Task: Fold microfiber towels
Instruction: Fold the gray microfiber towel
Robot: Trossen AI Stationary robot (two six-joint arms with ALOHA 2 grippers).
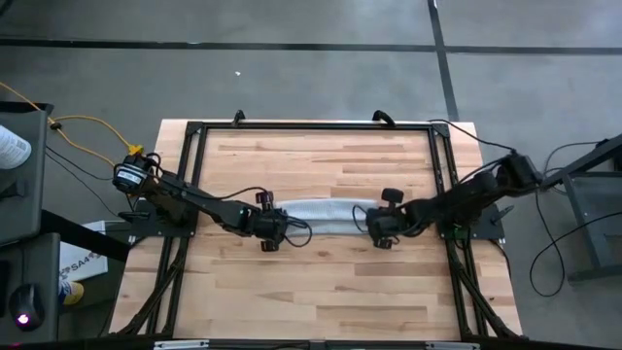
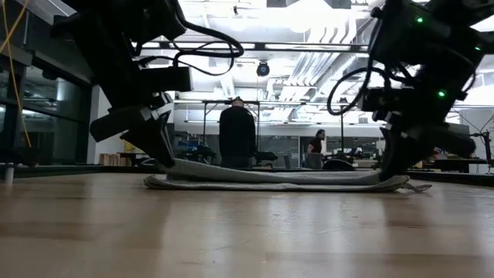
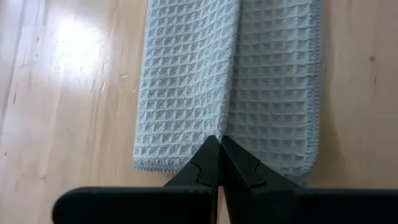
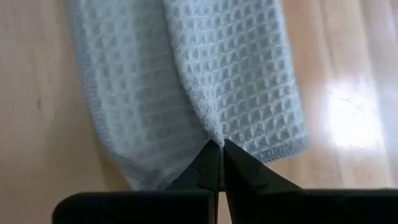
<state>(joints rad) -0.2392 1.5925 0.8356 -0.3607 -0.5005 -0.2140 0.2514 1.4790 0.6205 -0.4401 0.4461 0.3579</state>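
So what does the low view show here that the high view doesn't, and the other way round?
Only the low view shows the room behind the table, with two people standing far back, and the stacked layers of the towel seen edge-on. Only the high view shows the whole table, the towel as a narrow band across its middle, and the yellow cable off to the left. Both show the left gripper and right gripper at the towel's opposite ends.

Light wood-plank table, black frame; folded grey microfiber towel lying flat mid-table.
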